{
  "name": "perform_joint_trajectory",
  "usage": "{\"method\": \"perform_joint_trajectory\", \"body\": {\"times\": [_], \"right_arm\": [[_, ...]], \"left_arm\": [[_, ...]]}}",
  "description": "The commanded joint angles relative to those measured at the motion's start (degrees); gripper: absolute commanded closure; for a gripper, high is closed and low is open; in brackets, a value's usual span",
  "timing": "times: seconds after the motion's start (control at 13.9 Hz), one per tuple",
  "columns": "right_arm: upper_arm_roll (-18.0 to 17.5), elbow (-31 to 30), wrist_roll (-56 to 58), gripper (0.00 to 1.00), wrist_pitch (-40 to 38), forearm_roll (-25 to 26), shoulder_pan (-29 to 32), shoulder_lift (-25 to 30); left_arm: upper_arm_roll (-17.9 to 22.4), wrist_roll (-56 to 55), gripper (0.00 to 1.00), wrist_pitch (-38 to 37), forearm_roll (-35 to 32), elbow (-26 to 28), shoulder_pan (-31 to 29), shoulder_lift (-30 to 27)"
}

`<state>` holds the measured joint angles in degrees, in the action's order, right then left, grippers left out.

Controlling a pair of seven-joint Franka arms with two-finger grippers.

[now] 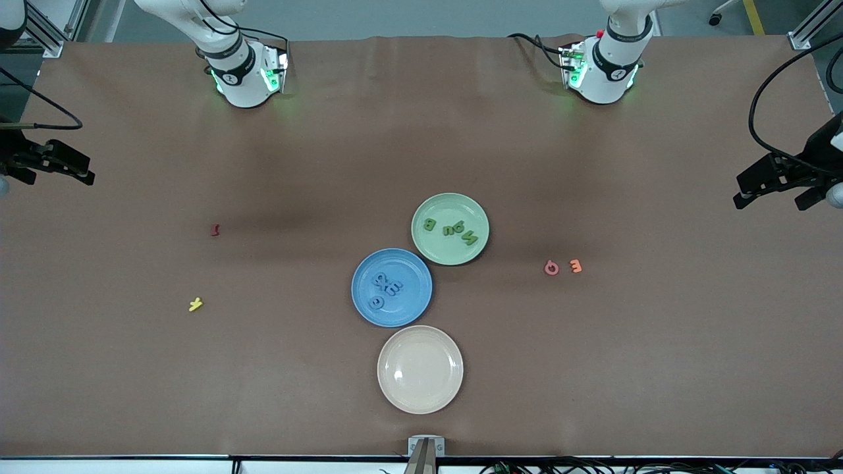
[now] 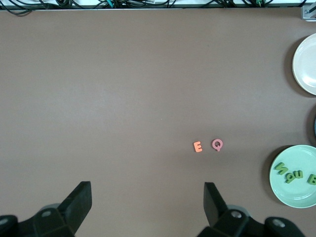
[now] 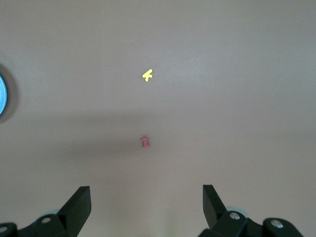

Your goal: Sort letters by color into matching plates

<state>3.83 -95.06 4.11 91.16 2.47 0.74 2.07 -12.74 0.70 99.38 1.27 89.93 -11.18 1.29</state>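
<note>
Blue plate (image 1: 392,288) was cut to a sliver at the edge of the right wrist view and barely showed in the left wrist view. The blue letters (image 1: 385,288) blended into it in the front view; probably four, hard to count. Both arms were cropped by the frame edges of the front view, the hands and bases showing.

Green plate (image 1: 450,228) sat just above centre of the front frame, touching the blue plate, which lay lower and toward the frame's left. The green letters (image 1: 451,230), four of them, lay in the green plate. Cream plate (image 1: 420,369) sat lowest, bare, just beside the blue one.

Both grippers were well apart from the plates. Left gripper (image 1: 770,191) hung at the frame's right edge, right gripper (image 1: 69,170) at its left edge, each over bare table (image 1: 593,368). Both arms waited.

Left gripper's fingers (image 2: 79,200) were spread wide, gripping nothing. Same for the right gripper's fingers (image 3: 79,202).

Strays on the table: orange E (image 1: 575,266) and pink Q (image 1: 551,267) right of centre; red letter (image 1: 215,230) and yellow letter (image 1: 195,304) left of centre.
</note>
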Motion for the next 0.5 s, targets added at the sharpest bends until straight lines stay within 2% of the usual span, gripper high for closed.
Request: {"method": "perform_joint_trajectory", "body": {"times": [0.0, 0.22, 0.43], "right_arm": [[-0.1, -1.3, 0.7, 0.0, -1.3, -1.0, 0.7, 1.5], [0.0, -1.4, 0.7, 0.0, -2.2, -1.0, 0.8, 2.6], [0.0, -1.4, 0.7, 0.0, -3.0, -1.0, 0.8, 3.8]], "left_arm": [[2.9, -0.3, 0.0, -1.2, -0.9, -1.8, 3.2, 0.6], [6.0, -0.3, 0.0, -1.2, -0.9, -1.8, 6.2, 0.6], [6.6, -0.3, 0.0, -1.2, -0.9, -1.8, 7.0, 0.5]]}}
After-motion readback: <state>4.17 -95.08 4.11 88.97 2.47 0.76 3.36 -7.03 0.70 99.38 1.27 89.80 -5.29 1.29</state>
